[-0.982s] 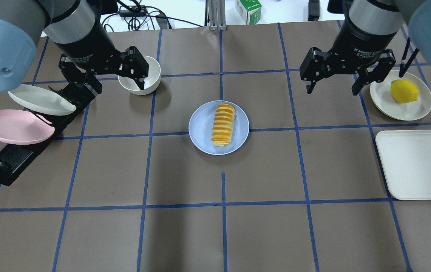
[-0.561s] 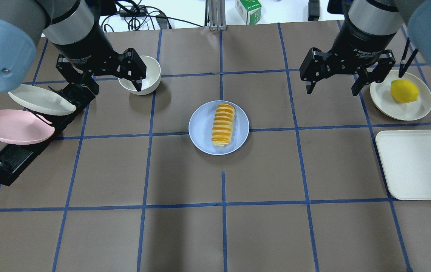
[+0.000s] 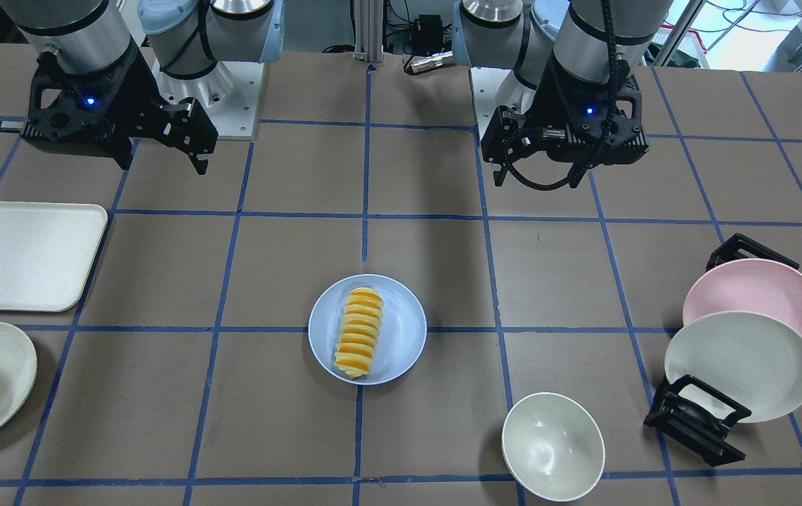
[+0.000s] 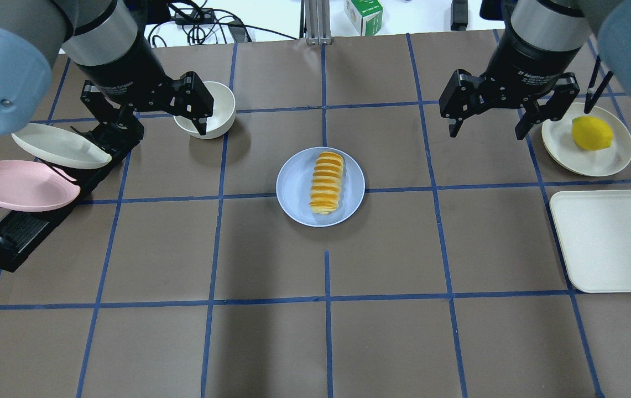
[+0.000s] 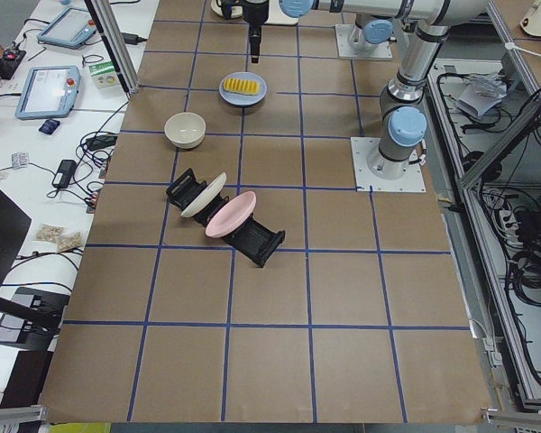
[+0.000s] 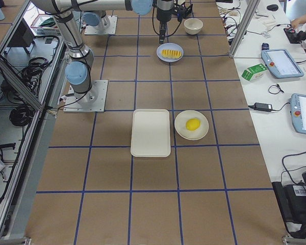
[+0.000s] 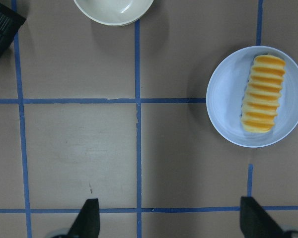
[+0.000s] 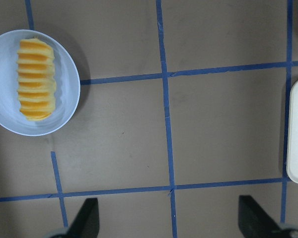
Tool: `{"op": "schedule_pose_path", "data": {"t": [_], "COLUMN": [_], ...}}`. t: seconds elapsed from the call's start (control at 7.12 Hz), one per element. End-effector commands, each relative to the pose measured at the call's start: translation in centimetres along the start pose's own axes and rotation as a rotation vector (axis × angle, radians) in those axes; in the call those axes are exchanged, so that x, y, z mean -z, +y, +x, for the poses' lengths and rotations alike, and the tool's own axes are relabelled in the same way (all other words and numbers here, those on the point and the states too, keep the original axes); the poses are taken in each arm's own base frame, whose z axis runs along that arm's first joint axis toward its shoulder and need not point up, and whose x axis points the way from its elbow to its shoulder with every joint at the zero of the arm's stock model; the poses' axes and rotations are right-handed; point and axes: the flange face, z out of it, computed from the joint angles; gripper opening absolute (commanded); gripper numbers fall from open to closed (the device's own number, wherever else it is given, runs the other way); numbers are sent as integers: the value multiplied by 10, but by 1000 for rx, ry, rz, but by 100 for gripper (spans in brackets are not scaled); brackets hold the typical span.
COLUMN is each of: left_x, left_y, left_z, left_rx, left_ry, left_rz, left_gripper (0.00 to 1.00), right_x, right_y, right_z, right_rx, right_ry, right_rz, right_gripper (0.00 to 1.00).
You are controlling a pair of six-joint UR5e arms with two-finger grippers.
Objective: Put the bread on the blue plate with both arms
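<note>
The bread (image 4: 326, 182), a ridged loaf with orange and pale yellow stripes, lies on the blue plate (image 4: 293, 188) at the table's middle. Both also show in the front view, bread (image 3: 358, 334) on plate (image 3: 401, 330), and in the wrist views, bread (image 7: 262, 93) (image 8: 36, 79) on plate (image 7: 223, 99) (image 8: 64, 106). My left gripper (image 4: 167, 127) is open and empty, raised at the far left. My right gripper (image 4: 485, 134) is open and empty, raised at the far right. Neither touches the bread or the plate.
A white bowl (image 4: 210, 113) stands beyond the left gripper. A black rack (image 4: 11, 237) holds an off-white plate (image 4: 58, 145) and a pink plate (image 4: 19, 185) at the left. A lemon (image 4: 592, 132) sits on an off-white plate (image 4: 614, 157); a white tray (image 4: 614, 240) lies at the right.
My left gripper has drifted slightly to the left. The right gripper, bread and plate have barely moved.
</note>
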Motion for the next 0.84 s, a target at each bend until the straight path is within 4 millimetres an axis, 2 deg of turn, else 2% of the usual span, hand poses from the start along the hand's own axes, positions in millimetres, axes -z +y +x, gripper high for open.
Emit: {"op": "schedule_pose_path", "data": {"t": [0.0,0.7], "left_x": [0,1], "left_y": [-1,1], "left_z": [-1,-1], "left_rx": [0,-17], "left_ry": [-2,-22], "left_rz": [0,5], "left_gripper": [100,100], "right_x": [1,-5], "right_y": [1,-2], "right_z": [-1,-1], "right_rx": [-4,-11], "right_ry": [-2,1], "right_rz": [1,-11], "right_gripper": [100,100]}}
